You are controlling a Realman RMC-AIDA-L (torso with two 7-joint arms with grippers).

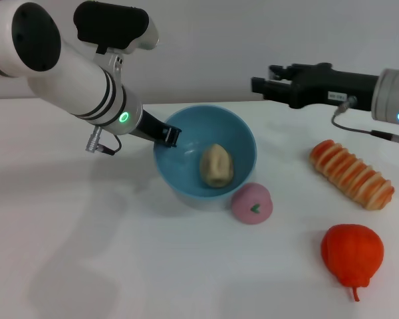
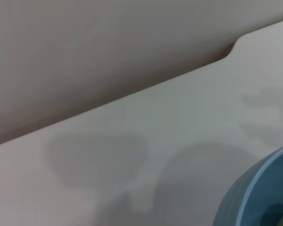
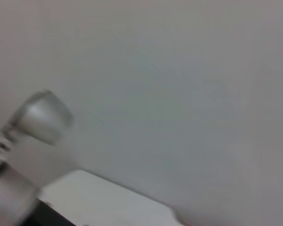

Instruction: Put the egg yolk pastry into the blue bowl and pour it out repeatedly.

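On the white bench (image 1: pixel 120 266), near its middle, sits the blue bowl (image 1: pixel 186 179), tipped toward us, and the egg yolk pastry (image 1: pixel 216 165) lies inside it against the inner wall. The left tool (image 1: pixel 169 135) is pinching the bowl's left rim. The right tool (image 1: pixel 269 85) hovers above the far edge, well apart from the bowl; it is partly spread. Just beside the bowl's near side rests a pink bun (image 1: pixel 252 203); toward the right edge lie a striped bread (image 1: pixel 352 174) and an orange fruit (image 1: pixel 352 251).
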